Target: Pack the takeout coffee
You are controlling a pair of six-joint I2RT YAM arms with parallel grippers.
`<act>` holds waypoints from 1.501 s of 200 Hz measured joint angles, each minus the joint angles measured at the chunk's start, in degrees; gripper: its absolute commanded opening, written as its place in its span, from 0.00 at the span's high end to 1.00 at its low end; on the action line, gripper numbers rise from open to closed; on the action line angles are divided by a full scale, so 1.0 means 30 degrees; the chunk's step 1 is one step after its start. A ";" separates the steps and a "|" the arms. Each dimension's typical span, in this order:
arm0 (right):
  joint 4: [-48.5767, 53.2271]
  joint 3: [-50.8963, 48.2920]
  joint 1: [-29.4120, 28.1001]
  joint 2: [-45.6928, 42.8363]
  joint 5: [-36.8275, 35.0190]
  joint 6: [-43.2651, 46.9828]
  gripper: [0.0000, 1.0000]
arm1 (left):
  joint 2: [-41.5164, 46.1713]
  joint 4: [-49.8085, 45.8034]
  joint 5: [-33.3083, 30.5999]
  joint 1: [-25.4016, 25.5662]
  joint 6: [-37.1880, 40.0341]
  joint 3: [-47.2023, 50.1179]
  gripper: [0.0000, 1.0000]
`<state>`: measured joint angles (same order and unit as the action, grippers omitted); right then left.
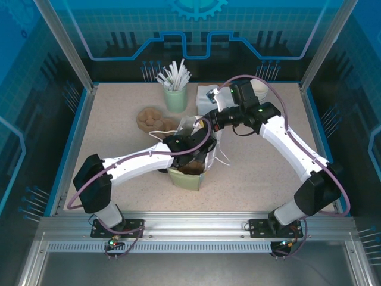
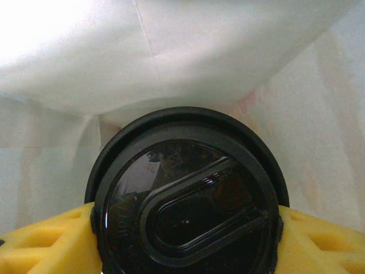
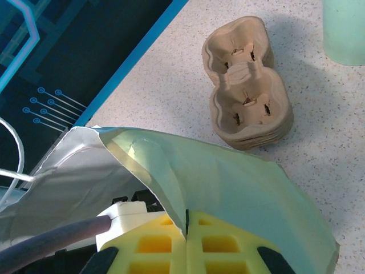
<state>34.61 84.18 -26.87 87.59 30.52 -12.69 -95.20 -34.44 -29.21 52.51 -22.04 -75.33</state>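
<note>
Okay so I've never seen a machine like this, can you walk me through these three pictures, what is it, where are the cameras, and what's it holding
This is a robot with two white arms bolted at the near edge of a table. The wide picture comes from a fixed camera above and behind them; the other two come from a camera on each wrist. On the table are a pale green paper bag, a green tumbler of white sticks and a brown cardboard cup carrier. The left gripper is down inside the bag, its yellow fingers clamped on the takeout coffee, which you see from above as a round black lid. The right gripper is shut on the bag's rim, apparently holding it open.
</note>
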 measured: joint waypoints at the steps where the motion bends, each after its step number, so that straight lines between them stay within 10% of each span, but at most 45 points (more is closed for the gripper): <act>1: -0.0007 0.0000 0.0007 0.0015 0.0007 -0.0007 0.97 | -0.0015 -0.0022 0.0022 -0.0007 0.0000 -0.0015 0.34; 300: 0.2171 0.1712 0.2047 0.0597 -0.1341 -0.1661 0.37 | -0.2477 -0.1129 0.5013 -0.1377 -0.0699 -0.2630 0.34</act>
<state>41.12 89.32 -20.73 89.38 26.50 -17.67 -102.63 -37.82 -14.17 48.38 -24.14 -83.22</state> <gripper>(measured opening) 0.617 0.660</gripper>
